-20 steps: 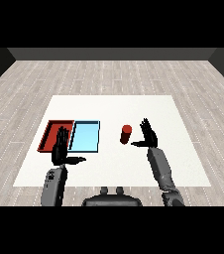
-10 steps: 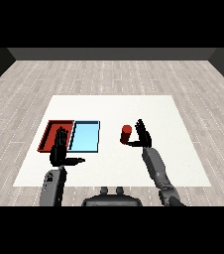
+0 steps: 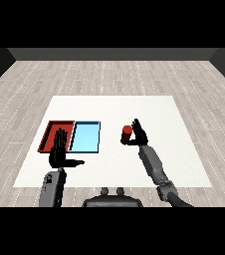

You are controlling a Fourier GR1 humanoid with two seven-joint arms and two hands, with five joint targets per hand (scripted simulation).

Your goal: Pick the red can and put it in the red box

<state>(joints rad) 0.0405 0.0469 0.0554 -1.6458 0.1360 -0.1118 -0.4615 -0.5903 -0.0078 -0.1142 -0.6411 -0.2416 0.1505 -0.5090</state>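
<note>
The red can [image 3: 127, 134] stands upright on the white table [image 3: 114, 109], right of the two trays. My right hand [image 3: 139, 133] is directly beside it on its right, fingers straight and upright, thumb reaching under the can's lower edge; it is open. The red tray [image 3: 50, 132] lies at the left, with the light blue tray [image 3: 86, 137] touching its right side. My left hand [image 3: 60, 154] hovers over the near edge of the red tray, open, fingers pointing away and thumb stuck out to the right.
Grey wood flooring surrounds the table. Bare white tabletop lies between the light blue tray and the can, and beyond both trays toward the far edge.
My right hand has slid left over the last second and closed the gap to the can, now against its right side. The left hand has barely moved.
</note>
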